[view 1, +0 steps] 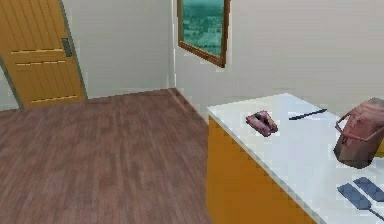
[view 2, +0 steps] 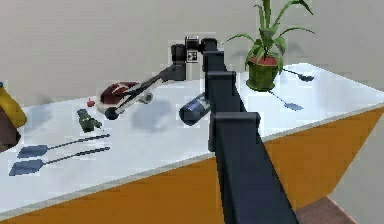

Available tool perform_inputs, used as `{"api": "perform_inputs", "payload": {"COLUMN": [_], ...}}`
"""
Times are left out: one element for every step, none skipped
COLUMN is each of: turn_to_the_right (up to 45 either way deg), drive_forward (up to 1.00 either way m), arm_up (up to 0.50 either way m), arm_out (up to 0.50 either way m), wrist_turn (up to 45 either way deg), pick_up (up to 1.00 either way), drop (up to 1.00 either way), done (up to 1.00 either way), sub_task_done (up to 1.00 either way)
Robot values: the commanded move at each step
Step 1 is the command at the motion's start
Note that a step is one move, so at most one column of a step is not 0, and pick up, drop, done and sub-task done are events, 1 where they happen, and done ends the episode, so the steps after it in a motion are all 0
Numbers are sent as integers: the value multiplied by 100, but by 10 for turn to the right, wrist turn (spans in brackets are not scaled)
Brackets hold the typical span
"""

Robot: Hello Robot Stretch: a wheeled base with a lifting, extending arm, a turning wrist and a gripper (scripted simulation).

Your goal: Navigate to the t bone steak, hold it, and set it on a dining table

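Across the arm side view runs a white-topped counter (view 2: 335, 95) with orange sides, the reference for every position below; one corner of it enters the forward view's right. The arm (view 2: 240, 150), a dark square bar, crosses the counter's near edge toward its middle. An orange door (view 1: 40, 50) stands well apart from the counter, across the wood floor (view 1: 100, 150). A framed picture (view 1: 203, 30) hangs on the wall beyond the counter's far corner. A potted plant (view 2: 265, 55) stands near the counter's back edge, and a brown vessel (view 1: 362, 135) stands on the top. The gripper (view 2: 128, 102) slants down over the countertop to the steak (view 2: 121, 91), a reddish slab lying on the counter; contact cannot be judged, nor whether the gripper grasps anything. A dark cylinder (view 2: 195, 108) lies on the counter beside the arm. Two spatulas (view 2: 38, 155) lie near the counter's near edge. A knife (view 1: 307, 114) lies on the counter beyond the brown vessel, well away from the steak.
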Motion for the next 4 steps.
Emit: {"api": "perform_inputs", "payload": {"turn_to_the_right": [0,0,-450,-450], "drive_forward": [0,0,0,0], "arm_up": [0,0,0,0], "arm_out": [0,-44,0,0], "wrist_turn": [-330,0,0,0], "pick_up": [0,0,0,0], "drop": [0,0,0,0], "done": [0,0,0,0], "sub_task_done": [0,0,0,0]}}
